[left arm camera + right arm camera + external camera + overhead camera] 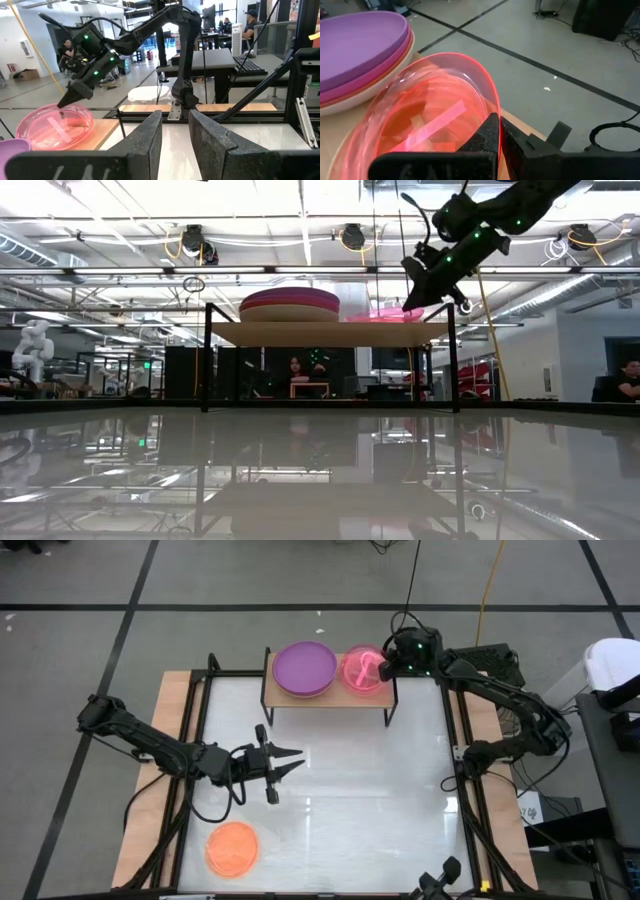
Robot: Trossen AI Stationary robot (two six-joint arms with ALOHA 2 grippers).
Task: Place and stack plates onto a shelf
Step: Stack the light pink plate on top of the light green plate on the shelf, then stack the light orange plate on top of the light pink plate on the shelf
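Right gripper (383, 669) fingers are pinching shut on the rim of the pink plate (361, 672), which is sitting on the shelf (385, 697) at its right end, beside the purple-topped stack (305, 669). Left gripper (290, 762) is hovering open, holding nothing, mid-table. Orange plate (232, 847) is lying on the table (380, 800), near front left.

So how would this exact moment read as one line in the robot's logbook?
right gripper: shut on pink plate rim, on shelf | purple-topped stack: beside it | left gripper: open, mid-table | orange plate: on table, waiting
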